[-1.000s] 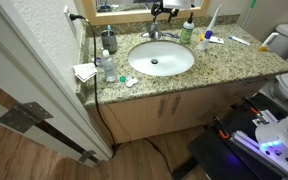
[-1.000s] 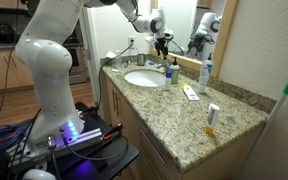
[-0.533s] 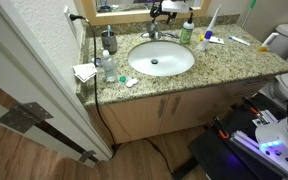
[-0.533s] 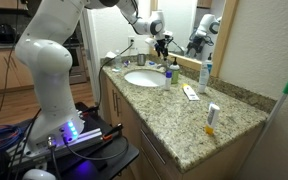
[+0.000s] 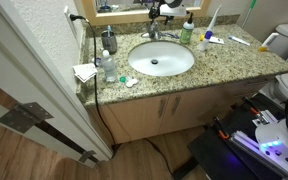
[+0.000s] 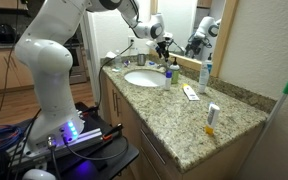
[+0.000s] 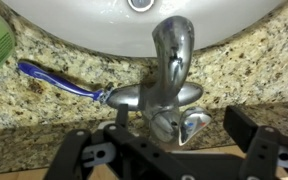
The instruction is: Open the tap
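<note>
**Above the basin's back rim: pincer spread wide over the chrome tap**

At the back rim of the white oval basin [image 5: 134, 62], set into the speckled granite desk [image 5: 234, 62], stands the small shiny chrome tap [image 5: 152, 34] with its short curved spout and lever handle. The black pincer [image 5: 164, 10] of the white robot arm [image 6: 54, 50] hangs just above and behind it. In the other exterior view the pincer [image 6: 162, 40] points down at the wall side of the basin.

The wrist view looks down on the tap [image 7: 172, 55]. Its spout reaches out over the white bowl [image 7: 84, 25] and its lever stands up on top of the tap. The pincer [image 7: 159, 132] is released. Its two dark fingers [image 7: 79, 155] stand far apart at the bottom of the picture, one on each side of the tap's rear, and neither touches the metal.

Several things crowd the spot. A blue-handled razor [image 7: 59, 80] lies slantwise on the granite, its end reaching up to the tap's base. A green bottle [image 5: 187, 30] stands just beside the tap, and a green edge shows at the border of the wrist view. A dark metal cup [image 5: 109, 40] stands on the opposite side, near the basin's rim and apart from the tap.
</note>
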`<action>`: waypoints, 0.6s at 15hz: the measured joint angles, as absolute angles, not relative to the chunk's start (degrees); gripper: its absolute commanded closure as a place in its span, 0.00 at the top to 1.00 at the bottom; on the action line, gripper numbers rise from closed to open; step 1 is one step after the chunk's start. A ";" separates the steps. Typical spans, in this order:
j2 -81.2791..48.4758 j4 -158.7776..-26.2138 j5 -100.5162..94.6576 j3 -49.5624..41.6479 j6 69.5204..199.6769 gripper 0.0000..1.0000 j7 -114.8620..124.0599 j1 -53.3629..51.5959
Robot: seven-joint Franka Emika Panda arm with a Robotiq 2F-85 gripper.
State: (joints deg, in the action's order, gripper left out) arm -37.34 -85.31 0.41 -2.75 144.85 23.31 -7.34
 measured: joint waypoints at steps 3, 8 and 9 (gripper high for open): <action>-38.09 -84.77 0.26 -2.92 145.62 0.46 23.20 -7.45; -38.22 -84.58 0.17 -2.98 146.97 0.10 23.07 -7.88; -38.22 -84.53 0.17 -2.98 147.23 0.05 23.07 -8.09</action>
